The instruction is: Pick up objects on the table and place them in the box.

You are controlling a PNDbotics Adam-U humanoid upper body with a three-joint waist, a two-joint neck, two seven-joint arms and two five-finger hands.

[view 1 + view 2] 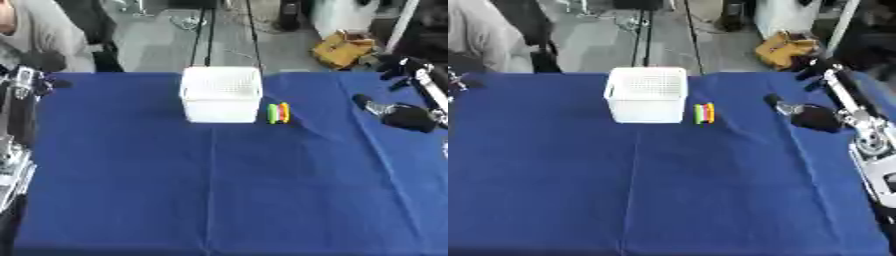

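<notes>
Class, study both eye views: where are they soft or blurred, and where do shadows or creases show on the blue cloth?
Left eye view: soft all over; the white box shows only a faint mesh, and the coloured objects beside it blur into green, yellow and orange streaks. Right eye view: equally soft; the right hand is a dark blur without finger detail; cloth creases run as faint lines below the box.

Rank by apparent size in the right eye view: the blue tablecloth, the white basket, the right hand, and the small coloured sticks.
1. blue tablecloth
2. white basket
3. right hand; it looks smaller than the basket
4. coloured sticks, lying just right of the basket
</notes>
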